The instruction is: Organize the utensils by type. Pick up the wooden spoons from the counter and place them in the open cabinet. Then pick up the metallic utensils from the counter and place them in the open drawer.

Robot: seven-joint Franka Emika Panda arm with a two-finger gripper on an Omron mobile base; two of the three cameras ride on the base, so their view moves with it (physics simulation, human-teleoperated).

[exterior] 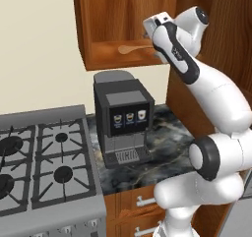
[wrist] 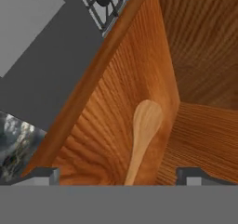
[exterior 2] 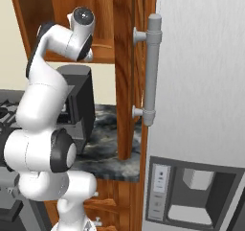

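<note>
Tool fingertips nearest, spread wide, gripping nothing. Wooden spoon lies between them on the cabinet floor, bowl toward 12 o'clock, apparently just released. Cabinet side wall close at 1 o'clock; open front edge at 10, coffee machine below on the surface. Backing out looks unobstructed.

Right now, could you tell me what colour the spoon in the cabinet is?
Light orange-brown wood; the wooden spoon shows best in the hand view.

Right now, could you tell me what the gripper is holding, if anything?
Nothing: the gripper is open, and the wooden spoon lies free on the cabinet shelf between its tips.
</note>
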